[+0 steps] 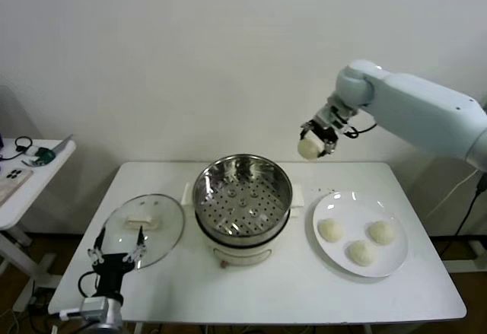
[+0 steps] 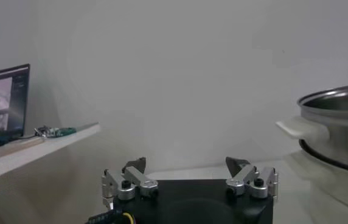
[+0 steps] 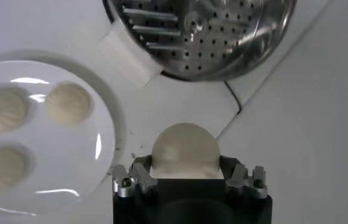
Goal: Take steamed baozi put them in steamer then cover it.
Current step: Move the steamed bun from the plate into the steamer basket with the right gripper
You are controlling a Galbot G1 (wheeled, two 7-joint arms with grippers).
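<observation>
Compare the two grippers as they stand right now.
The right gripper is raised in the air behind the steamer, shut on a baozi; the left gripper sits low at the table's near-left edge beside the cover, open and empty. Both have dark bodies and metal fingers.
</observation>
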